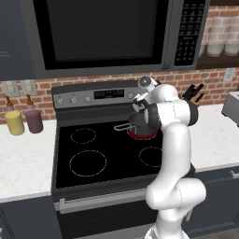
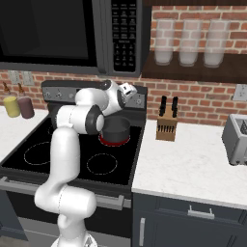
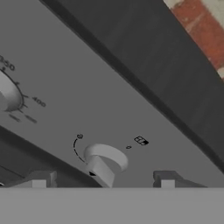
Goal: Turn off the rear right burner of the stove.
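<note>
Jaws [image 3: 103,183] are held spread and empty, one fingertip [image 3: 38,180] to each side of a round knob [image 3: 105,161] on the steel control panel [image 3: 144,109] of the stove [image 1: 100,161]; the knob is not yet gripped. Its flat grip is seen tilted, away from the small mark at the end of its arc. Beyond, another dial [image 3: 8,94] with printed numbers is set farther along the panel. On the black glass, the rear right burner [image 2: 115,140] glows red under a dark pot [image 2: 116,129]. A slip is judged possible if the jaws are closed off-centre on the tilted grip, leaving the burner lit.
</note>
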You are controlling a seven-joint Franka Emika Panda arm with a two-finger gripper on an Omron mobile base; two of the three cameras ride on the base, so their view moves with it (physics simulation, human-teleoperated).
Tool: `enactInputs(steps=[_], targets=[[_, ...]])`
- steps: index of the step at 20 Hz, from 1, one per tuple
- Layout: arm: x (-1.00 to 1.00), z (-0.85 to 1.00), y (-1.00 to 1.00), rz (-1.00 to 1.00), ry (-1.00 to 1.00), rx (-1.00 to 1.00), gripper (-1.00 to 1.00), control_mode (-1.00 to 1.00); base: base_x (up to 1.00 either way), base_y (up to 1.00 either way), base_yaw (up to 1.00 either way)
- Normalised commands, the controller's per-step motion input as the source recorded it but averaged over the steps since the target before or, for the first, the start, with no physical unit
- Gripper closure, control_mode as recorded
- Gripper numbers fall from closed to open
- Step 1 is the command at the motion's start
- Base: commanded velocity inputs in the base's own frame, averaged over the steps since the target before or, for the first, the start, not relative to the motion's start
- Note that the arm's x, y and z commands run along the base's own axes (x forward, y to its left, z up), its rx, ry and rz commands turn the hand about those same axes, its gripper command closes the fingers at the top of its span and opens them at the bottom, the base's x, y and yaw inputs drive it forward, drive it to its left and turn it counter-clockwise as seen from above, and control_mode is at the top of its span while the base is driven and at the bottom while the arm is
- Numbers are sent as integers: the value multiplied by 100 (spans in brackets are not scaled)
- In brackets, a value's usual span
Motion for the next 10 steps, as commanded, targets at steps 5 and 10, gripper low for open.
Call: enactInputs(steps=[5,10], targets=[[0,0,0,0,0,0,-100,-100,0,0,0],[0,0,0,0,0,0,-100,-100,0,0,0]])
